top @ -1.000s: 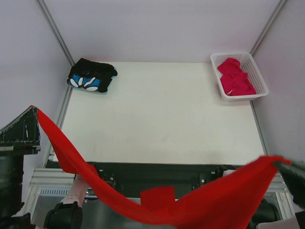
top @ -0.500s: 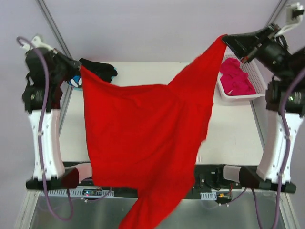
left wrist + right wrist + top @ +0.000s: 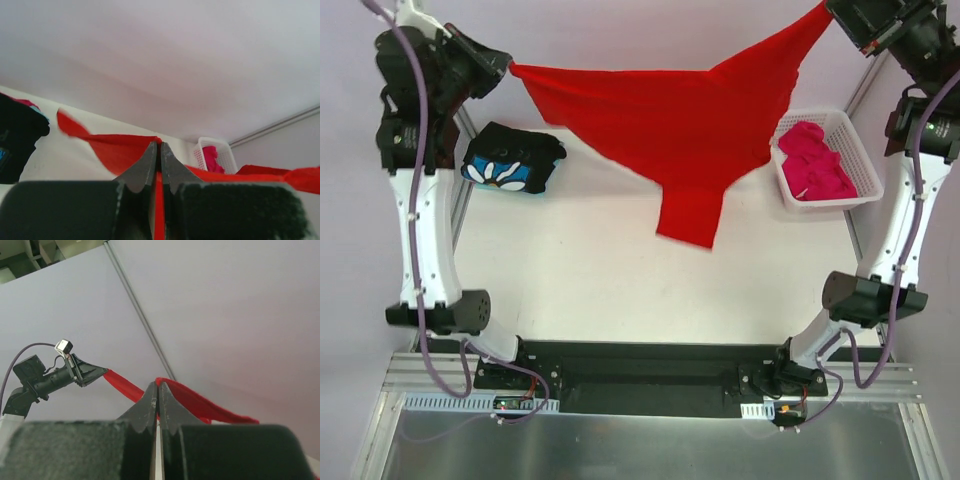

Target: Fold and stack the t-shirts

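1. Within the last second I have swung the red t-shirt (image 3: 670, 130) up from a slack sag near my bases. It now hangs spread between my pincers, ready to lay flat for folding.
2. My left pincer (image 3: 508, 68) and right pincer (image 3: 830, 8) each clamp a top corner.
3. Both arms reach high and wide. The folded black flowered t-shirt (image 3: 512, 160) lies below my left pincer. The pink t-shirt (image 3: 815, 160) sits in the basket (image 3: 835, 203) below my right.

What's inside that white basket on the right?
A crumpled magenta-pink shirt lies in the white basket. Whether anything lies beneath it cannot be seen, because the cloth hides whatever is below.
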`<action>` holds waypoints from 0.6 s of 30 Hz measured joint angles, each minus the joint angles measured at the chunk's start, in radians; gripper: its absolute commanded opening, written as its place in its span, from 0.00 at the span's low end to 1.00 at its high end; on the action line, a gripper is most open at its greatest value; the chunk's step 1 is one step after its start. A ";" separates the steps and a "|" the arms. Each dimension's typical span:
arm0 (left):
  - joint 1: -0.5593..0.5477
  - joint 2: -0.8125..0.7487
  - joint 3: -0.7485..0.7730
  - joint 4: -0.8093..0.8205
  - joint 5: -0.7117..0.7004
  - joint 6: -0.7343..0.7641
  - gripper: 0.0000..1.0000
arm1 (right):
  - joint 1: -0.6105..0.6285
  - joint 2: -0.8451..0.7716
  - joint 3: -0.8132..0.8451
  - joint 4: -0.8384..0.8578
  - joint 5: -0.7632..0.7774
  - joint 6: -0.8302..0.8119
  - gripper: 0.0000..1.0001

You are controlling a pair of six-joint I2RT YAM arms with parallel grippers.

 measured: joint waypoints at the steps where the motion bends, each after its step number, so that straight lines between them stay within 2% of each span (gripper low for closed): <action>1: 0.000 -0.031 -0.009 0.004 0.000 0.000 0.00 | -0.003 -0.024 -0.024 0.032 -0.001 0.015 0.00; 3: 0.000 -0.138 -0.083 0.024 0.000 0.002 0.00 | -0.010 -0.106 -0.121 0.065 -0.013 0.036 0.00; 7: 0.000 -0.373 -0.306 0.055 -0.006 0.010 0.00 | -0.015 -0.355 -0.435 0.106 -0.039 0.030 0.00; 11: 0.000 -0.606 -0.613 0.091 -0.004 0.015 0.00 | -0.010 -0.636 -0.803 0.111 -0.076 0.017 0.01; 12: 0.000 -0.687 -0.750 0.119 -0.003 0.011 0.00 | -0.001 -0.732 -0.931 0.099 -0.082 0.014 0.01; 14: 0.000 -0.814 -0.979 0.113 -0.001 -0.002 0.00 | 0.031 -0.905 -1.151 0.009 -0.075 -0.023 0.00; 16: 0.000 -0.969 -1.261 0.115 0.005 -0.029 0.00 | 0.105 -1.108 -1.345 -0.180 -0.027 -0.095 0.00; 18: 0.000 -1.132 -1.511 0.045 0.020 -0.061 0.00 | 0.187 -1.281 -1.452 -0.396 0.027 -0.171 0.00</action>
